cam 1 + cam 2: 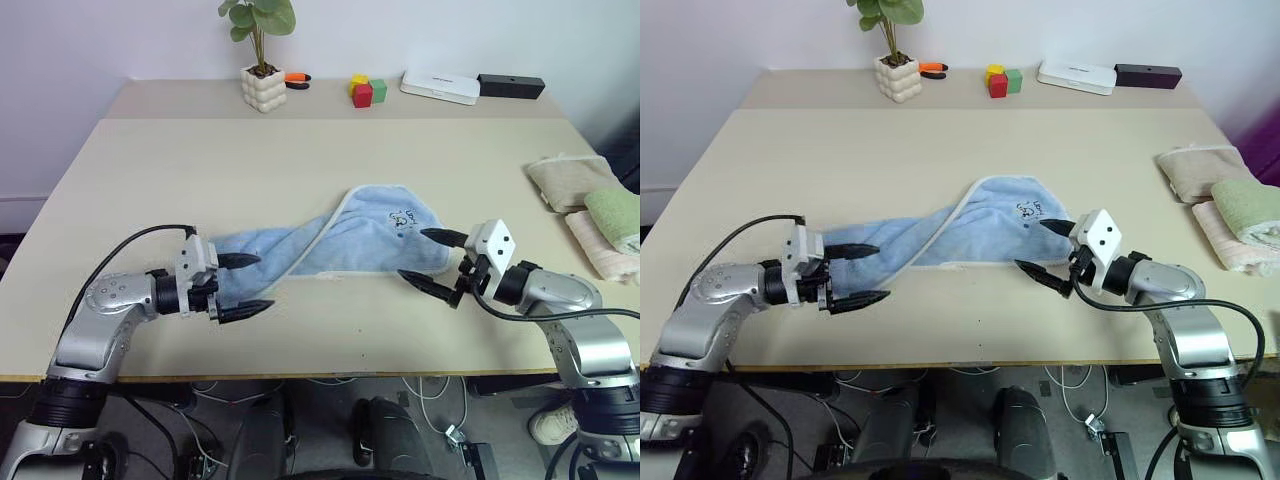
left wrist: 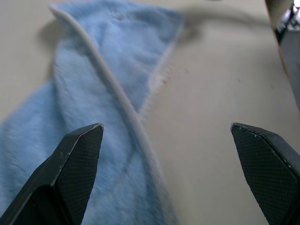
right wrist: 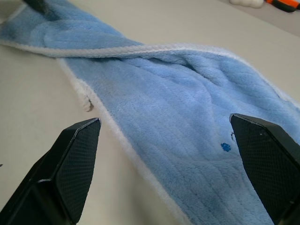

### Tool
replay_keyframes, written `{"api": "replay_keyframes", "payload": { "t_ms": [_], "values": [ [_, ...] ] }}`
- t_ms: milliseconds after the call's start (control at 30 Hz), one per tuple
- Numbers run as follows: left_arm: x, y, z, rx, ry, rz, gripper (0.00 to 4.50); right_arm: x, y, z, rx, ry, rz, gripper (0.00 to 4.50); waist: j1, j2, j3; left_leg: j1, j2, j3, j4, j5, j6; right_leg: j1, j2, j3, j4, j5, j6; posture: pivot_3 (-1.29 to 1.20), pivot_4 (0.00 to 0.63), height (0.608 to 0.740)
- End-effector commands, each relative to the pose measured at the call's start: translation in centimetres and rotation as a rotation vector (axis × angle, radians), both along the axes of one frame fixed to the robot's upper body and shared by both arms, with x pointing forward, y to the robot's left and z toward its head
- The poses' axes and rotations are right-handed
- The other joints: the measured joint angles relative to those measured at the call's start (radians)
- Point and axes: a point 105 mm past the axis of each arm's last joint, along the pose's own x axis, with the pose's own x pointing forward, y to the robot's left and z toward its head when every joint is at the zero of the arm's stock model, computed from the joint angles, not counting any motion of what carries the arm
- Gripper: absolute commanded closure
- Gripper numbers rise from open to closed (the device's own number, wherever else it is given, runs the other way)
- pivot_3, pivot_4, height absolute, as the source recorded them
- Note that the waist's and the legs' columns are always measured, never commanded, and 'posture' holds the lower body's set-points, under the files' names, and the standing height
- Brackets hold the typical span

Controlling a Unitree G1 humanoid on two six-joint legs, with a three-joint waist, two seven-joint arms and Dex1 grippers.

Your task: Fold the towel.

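Blue towel [image 1: 340,245] lies twisted and bunched mid-table [image 1: 300,160] (cartoon mark up, at its right end). Left gripper [image 1: 243,285] at towel's left end, right gripper [image 1: 432,262] at its right end; both spread wide, probably not touching it.

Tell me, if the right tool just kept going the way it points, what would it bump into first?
Most likely the light blue towel: the right tool, open, points along it from one end, though its height above the cloth is unclear.
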Motion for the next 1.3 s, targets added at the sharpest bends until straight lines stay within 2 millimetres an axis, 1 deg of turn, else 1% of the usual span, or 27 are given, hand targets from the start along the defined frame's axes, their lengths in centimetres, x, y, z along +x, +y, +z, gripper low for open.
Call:
{"api": "replay_keyframes", "payload": {
  "t_ms": [33,167,300,367,433,500,533,567,600,633,667,733,800,867,933,1033,1100,1200,1233,1300],
  "values": [
    [-0.5,0.3,0.1,0.050,-0.006,-0.033,0.05,0.1,0.2,1.7,0.007,-0.071,-0.001,0.00,0.000,0.000,0.000,0.000,0.000,0.000,0.000,0.000,0.000,0.000,0.000,0.000,0.000,0.000,0.000,0.00,0.150,0.740],
    [0.4,1.9,0.7,0.099,-0.054,0.008,0.05,0.0,0.6,1.3,0.028,-0.072,-0.010,0.00,0.003,0.000,0.000,0.000,0.000,-0.001,0.000,0.000,0.000,0.000,0.000,0.000,0.000,-0.001,-0.002,0.00,0.150,0.740],
    [0.3,3.5,1.1,0.158,-0.076,0.020,0.05,0.1,1.2,1.5,0.044,-0.083,-0.013,0.00,0.001,0.000,0.000,0.000,0.000,-0.001,0.000,0.000,0.000,0.000,0.000,0.000,0.000,-0.001,-0.002,0.00,0.150,0.740],
    [0.4,3.9,1.1,0.173,-0.089,0.033,0.05,0.4,1.6,1.6,0.051,-0.091,-0.009,0.00,0.001,0.001,0.001,0.000,0.000,-0.001,0.000,0.000,0.000,0.000,0.000,0.000,0.000,-0.001,-0.002,0.00,0.150,0.740],
    [0.3,4.1,1.1,0.169,-0.093,0.037,0.05,0.8,2.3,1.8,0.064,-0.102,0.006,0.00,0.000,0.001,0.001,0.000,0.000,-0.001,0.000,0.000,0.000,0.000,0.000,0.000,0.000,-0.001,-0.002,0.00,0.150,0.740],
    [-0.1,4.1,0.9,0.165,-0.080,0.032,0.05,1.1,3.5,2.0,0.087,-0.114,0.031,0.00,-0.001,0.001,0.001,0.000,0.000,-0.001,0.000,0.000,0.000,0.000,0.000,0.000,0.000,-0.001,-0.002,0.00,0.150,0.740],
    [-0.3,4.5,0.8,0.170,-0.077,0.033,0.05,1.3,4.3,2.0,0.096,-0.117,0.043,0.00,-0.001,0.001,0.001,0.000,0.000,-0.001,0.000,0.000,0.000,-0.001,0.000,0.000,0.000,-0.001,-0.002,0.00,0.150,0.740],
    [-0.4,4.1,0.9,0.168,-0.076,0.039,0.05,1.4,4.4,2.1,0.100,-0.118,0.053,0.00,-0.002,0.001,0.001,0.000,0.000,-0.001,0.000,0.000,0.000,-0.001,0.000,0.000,0.000,-0.001,-0.002,0.00,0.150,0.740],
    [-0.4,4.3,1.0,0.168,-0.075,0.046,0.05,1.5,4.8,2.1,0.103,-0.120,0.062,0.00,-0.001,0.001,0.001,0.000,0.000,-0.001,-0.001,0.000,0.000,-0.001,0.000,0.000,0.000,-0.001,-0.002,0.00,0.150,0.740],
    [-0.5,3.9,1.2,0.168,-0.078,0.047,0.05,1.7,4.7,2.2,0.103,-0.123,0.066,0.00,0.001,0.001,0.001,0.000,0.000,-0.001,-0.001,0.000,0.000,-0.001,0.000,0.000,0.000,-0.001,-0.001,0.00,0.150,0.740],
    [-0.5,4.2,1.2,0.175,-0.071,0.050,0.05,1.9,5.0,2.4,0.106,-0.129,0.072,0.00,0.003,0.001,0.001,-0.001,0.000,-0.001,-0.001,0.000,0.000,-0.001,0.000,0.000,0.000,-0.001,-0.001,0.00,0.150,0.740],
    [-0.5,3.9,0.8,0.213,-0.076,0.054,0.05,2.1,4.5,2.6,0.109,-0.140,0.071,0.00,0.003,0.001,0.001,-0.001,0.000,-0.001,0.000,0.000,0.000,-0.001,0.000,0.000,0.000,-0.001,-0.001,0.00,0.150,0.740],
    [-0.3,3.7,0.6,0.209,-0.071,0.063,0.05,2.1,5.1,2.5,0.114,-0.149,0.085,0.00,0.002,0.001,0.001,-0.001,0.000,0.000,0.000,0.000,0.000,0.000,0.000,0.000,0.000,-0.001,-0.001,0.00,0.150,0.740],
    [0.3,3.1,0.5,0.168,-0.081,0.087,0.05,2.0,6.0,2.6,0.119,-0.166,0.100,0.00,0.000,0.002,0.001,-0.001,0.000,0.000,0.000,0.000,0.000,-0.001,0.000,0.000,0.000,-0.001,-0.001,0.00,0.150,0.740],
    [0.6,3.0,0.1,0.174,-0.091,0.086,0.05,2.0,6.8,3.0,0.137,-0.182,0.103,0.00,0.000,0.001,0.001,-0.001,0.000,0.001,0.000,0.000,0.000,-0.001,0.000,0.000,0.000,0.000,0.000,0.00,0.150,0.740],
    [1.6,2.0,0.2,0.187,-0.155,0.066,0.05,1.7,7.1,3.8,0.178,-0.215,0.097,0.00,0.001,0.002,0.001,-0.001,0.000,0.002,0.000,0.000,0.000,-0.001,0.000,0.000,0.001,0.000,0.000,0.00,0.150,0.740],
    [2.5,1.9,0.1,0.209,-0.170,0.065,0.05,1.7,7.1,4.2,0.211,-0.231,0.077,0.00,0.005,0.002,0.001,-0.002,0.000,0.002,0.000,0.000,0.000,-0.001,0.000,0.000,0.001,0.000,0.000,0.00,0.150,0.740],
    [2.9,1.7,-0.6,0.250,-0.146,0.030,0.05,1.7,6.9,4.2,0.232,-0.244,0.040,0.00,0.001,0.001,0.001,-0.001,0.000,0.001,0.000,0.001,0.000,-0.001,0.000,0.000,0.001,0.000,0.000,0.00,0.150,0.740],
    [2.5,1.7,-0.8,0.256,-0.122,0.000,0.05,1.6,7.0,4.1,0.233,-0.244,0.036,0.00,0.000,0.001,0.001,-0.001,0.000,0.002,0.000,0.000,0.000,-0.001,0.000,0.000,0.001,0.000,0.000,0.00,0.150,0.740],
    [2.1,1.8,-0.9,0.245,-0.066,-0.038,0.58,1.5,7.0,3.8,0.235,-0.243,0.028,0.00,-0.001,0.001,0.001,-0.001,0.000,0.002,0.000,0.000,0.000,-0.001,0.000,0.000,0.001,0.000,0.000,0.00,0.150,0.740]
  ]
}}
